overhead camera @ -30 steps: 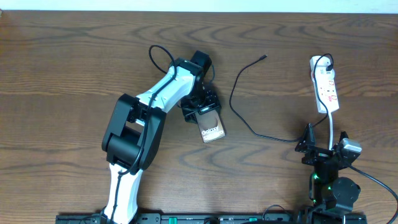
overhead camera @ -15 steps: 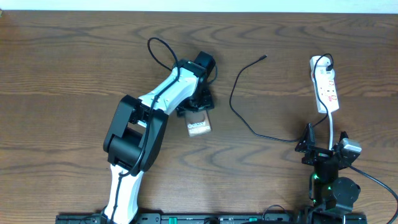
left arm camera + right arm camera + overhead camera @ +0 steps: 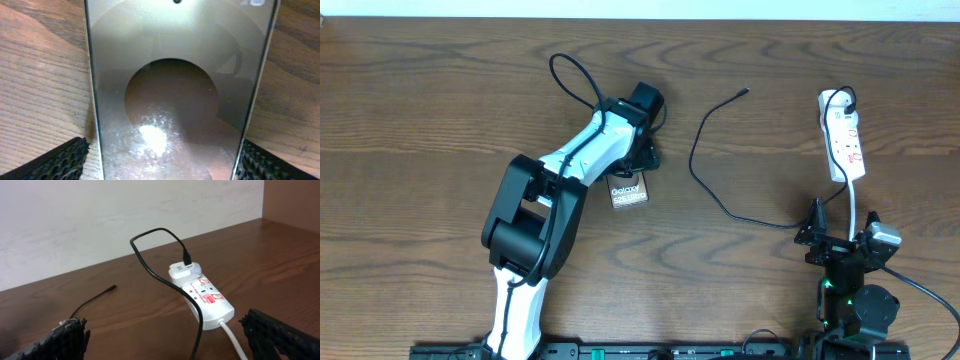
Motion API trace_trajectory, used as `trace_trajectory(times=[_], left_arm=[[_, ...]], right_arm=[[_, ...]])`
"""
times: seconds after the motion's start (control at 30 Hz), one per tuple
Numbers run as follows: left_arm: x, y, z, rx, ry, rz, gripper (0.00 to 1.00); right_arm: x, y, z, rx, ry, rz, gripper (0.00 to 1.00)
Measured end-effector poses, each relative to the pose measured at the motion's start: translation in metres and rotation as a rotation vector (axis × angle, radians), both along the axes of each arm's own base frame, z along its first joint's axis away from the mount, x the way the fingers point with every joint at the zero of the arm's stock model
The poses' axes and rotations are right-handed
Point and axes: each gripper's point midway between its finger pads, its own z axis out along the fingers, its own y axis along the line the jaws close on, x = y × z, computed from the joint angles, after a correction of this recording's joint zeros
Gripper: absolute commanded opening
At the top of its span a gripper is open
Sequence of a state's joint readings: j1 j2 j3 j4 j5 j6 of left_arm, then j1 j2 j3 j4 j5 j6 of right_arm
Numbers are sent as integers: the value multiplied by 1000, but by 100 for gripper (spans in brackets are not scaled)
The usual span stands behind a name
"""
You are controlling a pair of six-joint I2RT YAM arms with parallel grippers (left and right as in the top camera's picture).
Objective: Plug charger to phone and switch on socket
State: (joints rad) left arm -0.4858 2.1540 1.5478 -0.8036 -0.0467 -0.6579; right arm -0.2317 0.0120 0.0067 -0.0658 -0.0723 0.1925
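Observation:
The phone (image 3: 629, 190), silver-grey with "Galaxy S25 Ultra" lettering, lies under my left gripper (image 3: 638, 165) at mid-table. In the left wrist view the phone (image 3: 175, 75) fills the frame between both finger pads, but the left gripper (image 3: 165, 162) is open. The charger (image 3: 705, 185), a thin black cable, lies on the table with its free tip (image 3: 745, 92) at the back. Its other end is plugged into an adapter on the socket (image 3: 845, 145), a white power strip at the right. My right gripper (image 3: 842, 232) is open and empty in front of the socket (image 3: 205, 297); the cable tip (image 3: 114, 286) shows farther left.
The white power-strip cord (image 3: 855, 210) runs from the socket toward the right arm's base. A white wall (image 3: 125, 215) stands behind the table's far edge. The left arm's own black cable (image 3: 570, 80) loops above its wrist.
My left gripper has moved the phone left and toward the back, turning it so the lettering reads nearly level. The right arm, charger and socket have not moved.

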Motion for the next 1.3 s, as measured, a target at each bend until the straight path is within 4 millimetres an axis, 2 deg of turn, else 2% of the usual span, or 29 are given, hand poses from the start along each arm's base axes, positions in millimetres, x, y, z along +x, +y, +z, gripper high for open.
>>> trace_trajectory(times=[0.33,0.57,0.97,1.3], left_arm=[[-1,-3,0,-14,10,-64,98],[-6,-12,-2,-62,39,-139,98],[-12,-13,-2,-63,63,-270,98],[-11,-13,-3,-63,59,-298,98]], right_arm=[[0,0,0,0,0,0,99],[0,0,0,0,0,0,99],[0,0,0,0,0,0,99],[0,0,0,0,0,0,99]])
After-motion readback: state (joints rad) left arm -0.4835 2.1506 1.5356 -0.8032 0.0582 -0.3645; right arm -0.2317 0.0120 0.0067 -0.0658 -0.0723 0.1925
